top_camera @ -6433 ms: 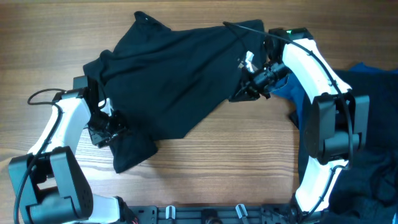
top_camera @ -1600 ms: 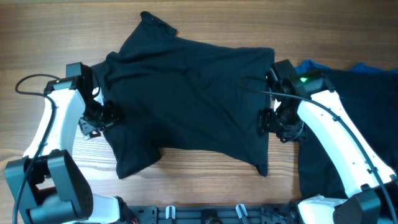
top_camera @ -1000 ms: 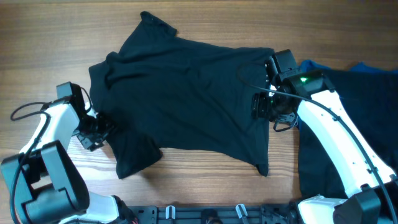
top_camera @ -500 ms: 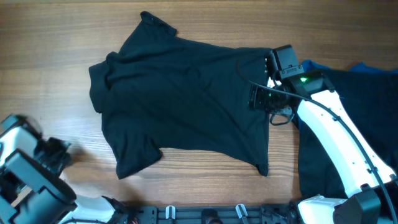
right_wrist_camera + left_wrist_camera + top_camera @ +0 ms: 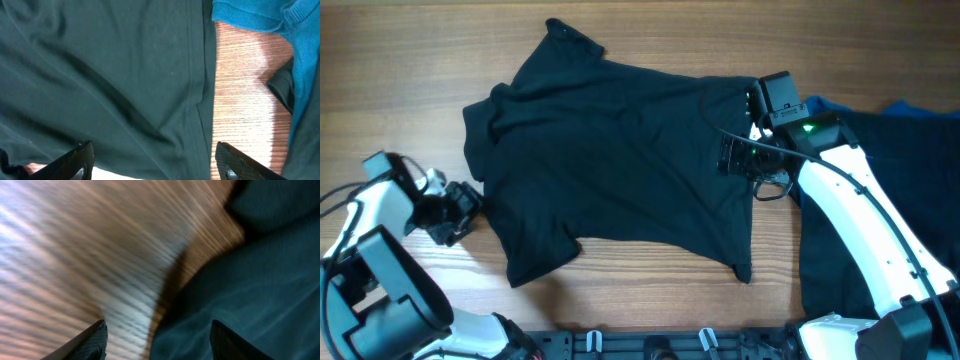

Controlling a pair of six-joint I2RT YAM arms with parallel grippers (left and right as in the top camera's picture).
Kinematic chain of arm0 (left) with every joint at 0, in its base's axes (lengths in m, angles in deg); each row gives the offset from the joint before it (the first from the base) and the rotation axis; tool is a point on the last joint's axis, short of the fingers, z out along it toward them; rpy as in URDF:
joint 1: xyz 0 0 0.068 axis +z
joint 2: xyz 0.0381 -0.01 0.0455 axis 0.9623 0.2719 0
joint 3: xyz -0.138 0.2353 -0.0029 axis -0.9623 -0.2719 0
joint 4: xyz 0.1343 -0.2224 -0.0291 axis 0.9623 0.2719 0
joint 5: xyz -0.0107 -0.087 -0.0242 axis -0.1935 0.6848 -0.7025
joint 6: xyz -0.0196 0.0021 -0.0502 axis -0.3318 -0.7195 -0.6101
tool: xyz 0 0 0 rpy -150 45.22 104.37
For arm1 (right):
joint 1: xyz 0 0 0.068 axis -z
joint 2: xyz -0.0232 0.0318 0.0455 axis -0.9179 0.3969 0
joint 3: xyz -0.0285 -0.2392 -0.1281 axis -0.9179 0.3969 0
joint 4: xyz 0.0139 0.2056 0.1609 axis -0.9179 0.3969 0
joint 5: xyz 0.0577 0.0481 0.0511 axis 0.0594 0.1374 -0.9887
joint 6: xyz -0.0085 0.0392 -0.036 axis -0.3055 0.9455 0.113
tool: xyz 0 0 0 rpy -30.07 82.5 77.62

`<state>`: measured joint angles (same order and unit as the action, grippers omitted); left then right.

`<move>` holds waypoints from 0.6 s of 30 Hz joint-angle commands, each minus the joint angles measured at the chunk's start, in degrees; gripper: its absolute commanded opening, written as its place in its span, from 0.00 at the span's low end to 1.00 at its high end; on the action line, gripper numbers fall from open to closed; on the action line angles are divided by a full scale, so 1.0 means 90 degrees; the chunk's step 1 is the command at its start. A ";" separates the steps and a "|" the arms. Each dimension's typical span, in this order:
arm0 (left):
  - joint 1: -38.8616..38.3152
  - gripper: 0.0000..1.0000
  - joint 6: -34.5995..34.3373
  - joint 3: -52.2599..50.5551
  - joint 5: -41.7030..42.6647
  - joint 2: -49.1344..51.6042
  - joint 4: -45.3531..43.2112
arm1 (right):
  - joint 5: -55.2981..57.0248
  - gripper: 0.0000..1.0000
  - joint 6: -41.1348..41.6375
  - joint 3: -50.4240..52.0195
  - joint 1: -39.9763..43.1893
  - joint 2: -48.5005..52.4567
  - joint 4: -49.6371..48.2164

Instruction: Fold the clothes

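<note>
I am starting at the near edge of the table (image 5: 650,290), where the black shirt (image 5: 620,160) is lying opened out, one near flap (image 5: 535,255) pointing toward me. Just off the shirt's left edge, the left gripper (image 5: 450,215) is hovering over bare wood. Its wrist view is smeared, but the left gripper (image 5: 160,345) is showing its fingers spread with nothing between them. Over the shirt's right hem, the right gripper (image 5: 735,155) is hanging well up. In its own view the right gripper (image 5: 157,165) is standing wide apart, empty, above the stitched edge. Beyond that hem a blue garment (image 5: 250,20) is lying beside the shirt, and a dark pile (image 5: 920,200) is sitting further right.

I am judging this as the end of the flattening step, with no fold made yet. The next move is calling for the left gripper alone to pinch the shirt's left edge and tug it outward, taking only the black cloth and not the blue one next to it.

At the shirt's far side, I am failing to pick out the collar, label or print. I also cannot tell which far point is a sleeve. The dark pile is running out of view.
</note>
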<state>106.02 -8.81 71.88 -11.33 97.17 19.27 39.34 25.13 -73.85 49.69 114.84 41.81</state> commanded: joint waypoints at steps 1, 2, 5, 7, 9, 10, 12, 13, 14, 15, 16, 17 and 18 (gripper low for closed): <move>-0.0525 0.69 -0.0044 -0.0024 -0.0806 0.0100 -0.0063 | 0.0036 0.78 0.0063 -0.0032 0.0032 0.0010 0.0002; -0.0607 0.68 -0.0061 -0.0032 -0.0894 0.0112 -0.0068 | 0.0036 0.78 0.0063 -0.0032 0.0032 0.0010 -0.0002; -0.0899 0.56 -0.0058 -0.0124 -0.1010 0.0226 -0.0185 | 0.0039 0.78 0.0061 -0.0032 0.0032 0.0010 -0.0024; -0.1066 0.43 -0.0056 -0.0226 -0.1010 0.0357 -0.0296 | 0.0039 0.78 0.0061 -0.0032 0.0032 0.0010 -0.0039; -0.1197 0.18 -0.0058 -0.0311 -0.1115 0.0491 -0.0328 | 0.0039 0.78 0.0053 -0.0029 0.0032 0.0010 -0.0036; -0.1212 0.04 -0.0151 -0.0316 -0.1321 0.0515 -0.0253 | 0.0041 0.78 0.0039 -0.0029 0.0032 0.0010 -0.0039; -0.1064 0.04 -0.0709 -0.0226 -0.2021 0.0476 0.0051 | 0.0039 0.78 0.0039 -0.0029 0.0032 0.0010 -0.0036; -0.0891 0.04 -0.0923 -0.0080 -0.2266 0.0452 0.0325 | 0.0041 0.78 0.0036 -0.0032 0.0032 0.0010 -0.0036; -0.0750 0.04 -0.1001 0.0027 -0.2344 0.0430 0.0486 | 0.0041 0.78 0.0034 -0.0032 0.0032 0.0010 -0.0034; -0.0415 0.04 -0.1083 0.0274 -0.2412 0.0362 0.0828 | 0.0041 0.78 0.0034 -0.0032 0.0032 0.0010 -0.0032; -0.0087 0.04 -0.1083 0.0491 -0.2412 0.0287 0.1071 | 0.0044 0.78 0.0036 -0.0032 0.0032 0.0010 -0.0034; 0.0226 0.04 -0.1081 0.0673 -0.2414 0.0189 0.1256 | 0.0044 0.78 0.0041 -0.0032 0.0032 0.0010 -0.0036; 0.0520 0.04 -0.1083 0.0821 -0.2407 0.0080 0.1372 | 0.0044 0.77 0.0044 -0.0032 0.0032 0.0010 -0.0041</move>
<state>102.39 -15.70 74.22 -27.99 99.47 28.54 39.34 25.13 -73.85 49.69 114.84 41.57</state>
